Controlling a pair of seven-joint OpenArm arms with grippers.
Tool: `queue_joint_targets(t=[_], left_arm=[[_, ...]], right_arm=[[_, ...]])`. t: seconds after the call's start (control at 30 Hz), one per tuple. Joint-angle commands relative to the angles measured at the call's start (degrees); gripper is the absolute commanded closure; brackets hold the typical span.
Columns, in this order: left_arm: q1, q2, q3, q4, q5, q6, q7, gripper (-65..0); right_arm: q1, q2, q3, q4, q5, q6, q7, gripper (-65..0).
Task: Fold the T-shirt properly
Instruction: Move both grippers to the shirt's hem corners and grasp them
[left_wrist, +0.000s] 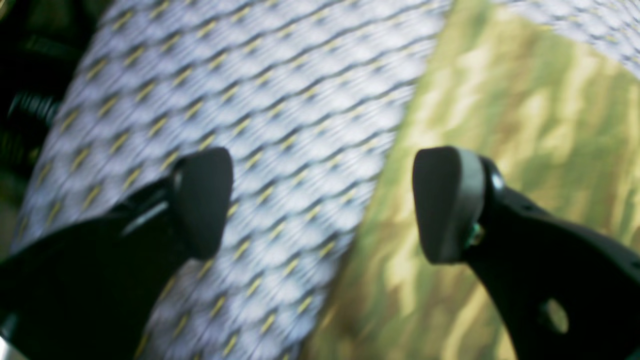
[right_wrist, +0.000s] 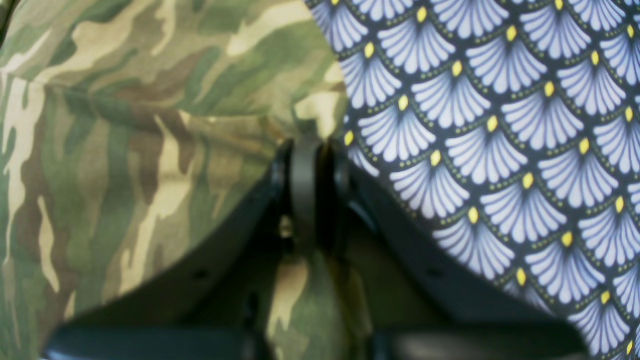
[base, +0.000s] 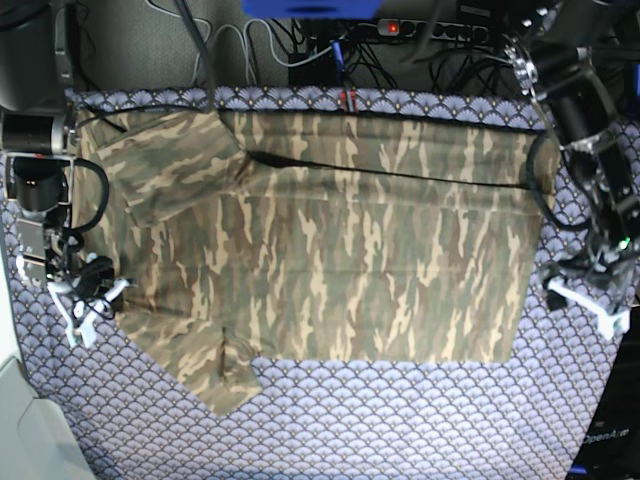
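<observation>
1. While the shirt (base: 330, 240) lies spread flat on the patterned cloth (base: 400, 420), our right gripper (right_wrist: 310, 145) is clenched on a pinch of the shirt's edge, beside a sleeve.
2. Our left gripper (left_wrist: 322, 205) hangs released over the shirt's opposite edge, holding nothing.
3. We judge the thin pinch could slip when lifted, dropping that edge crooked.
4. Its jaws might also snag the cloth beneath the shirt, dragging both.
5. Near the lower right corner of the base view we read faint lettering, perhaps "OpenArm"; nothing else is legible.
</observation>
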Motion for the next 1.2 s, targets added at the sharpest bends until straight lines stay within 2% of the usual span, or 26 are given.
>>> queue_joint_targets(t=[0.0, 0.07, 0.2, 0.37, 0.57, 0.83, 0.93, 1.17], left_arm=[[-2.4, -0.6, 1.5, -1.1, 0.7, 0.1, -1.1, -55.5], [-4.5, -0.4, 3.1, -4.7, 2.7, 0.1, -2.8, -55.5], [-6.5, 1.2, 3.4, -10.2, 5.3, 0.2, -10.2, -55.5], [-11.4, 1.6, 3.5, -21.2, 10.3, 0.2, -18.6, -55.4], [-15.9, 1.6, 3.5, -34.2, 11.0, 0.2, -30.9, -55.5], [-20.1, 1.6, 3.5, -48.7, 11.0, 0.2, -40.9, -55.4], [-20.1, 1.6, 3.5, -50.9, 11.1, 0.2, -42.7, -55.4], [-19.4, 1.6, 3.2, -52.3, 10.6, 0.2, -42.9, -55.4]], right_arm=[[0.9, 0.6, 0.0, 0.5, -0.5, 0.4, -1.7, 0.0], [-0.1, 0.6, 0.1, 2.9, -0.5, 0.4, -1.7, 0.0], [-5.5, 0.7, 0.1, 11.6, -0.7, 4.1, -1.9, 0.0], [-10.3, 0.6, 0.1, 20.2, -0.7, 4.3, -6.0, 0.0], [-11.1, 0.6, 0.1, 20.9, -0.7, 4.3, -7.3, 0.0], [-11.2, 0.6, 0.1, 20.9, -0.7, 4.3, -7.6, 0.0], [-11.3, 0.6, 0.1, 20.9, -0.7, 4.3, -7.6, 0.0], [-11.3, 0.6, 0.1, 20.9, -0.7, 4.3, -7.6, 0.0]])
